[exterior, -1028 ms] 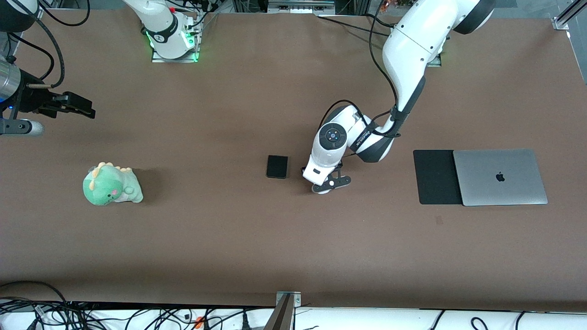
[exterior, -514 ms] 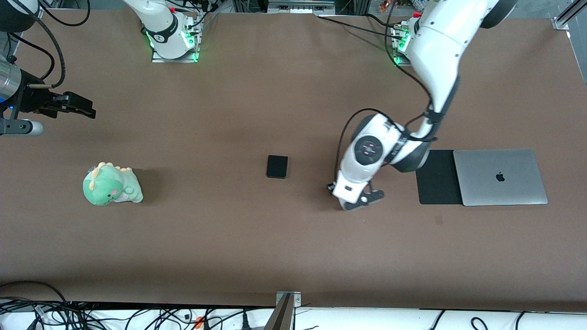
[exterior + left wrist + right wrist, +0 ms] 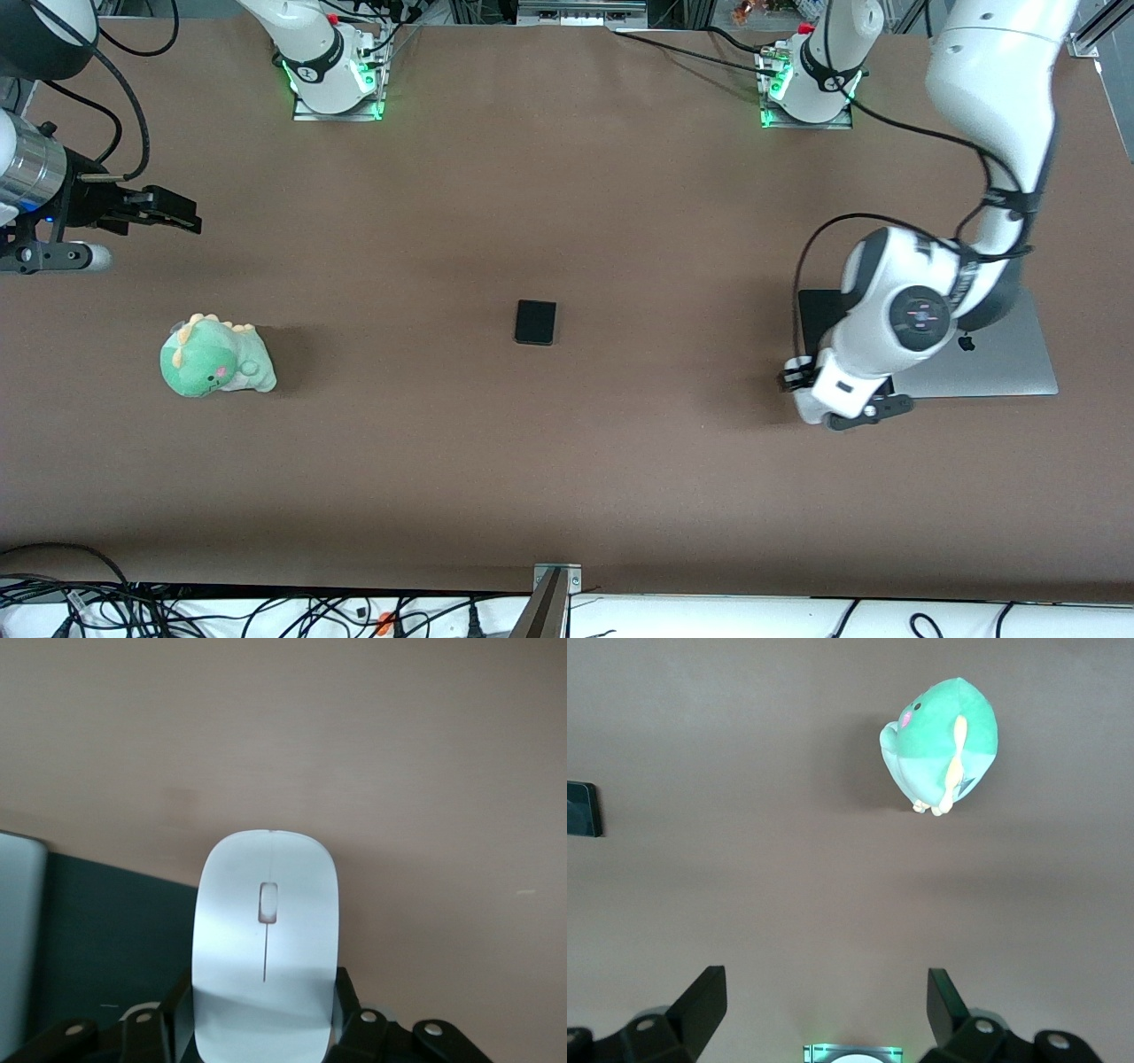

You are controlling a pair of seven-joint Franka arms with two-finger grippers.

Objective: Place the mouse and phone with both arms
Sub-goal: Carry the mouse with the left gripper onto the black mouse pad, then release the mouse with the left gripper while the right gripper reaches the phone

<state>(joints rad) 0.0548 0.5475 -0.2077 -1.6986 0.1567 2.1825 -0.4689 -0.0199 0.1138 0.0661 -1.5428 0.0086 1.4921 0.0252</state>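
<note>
The left claw (image 3: 266, 1032) pinches the mouse (image 3: 266, 939) by its slick, light sides over the mat's (image 3: 106, 930) edge; right claw (image 3: 824, 1005) waits wide open.

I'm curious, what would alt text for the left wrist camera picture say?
A white mouse held in the shut left gripper fills the middle, up in the air over the brown table. Below it, to one side, lie the corner of a black mat and a laptop's grey edge.
</note>
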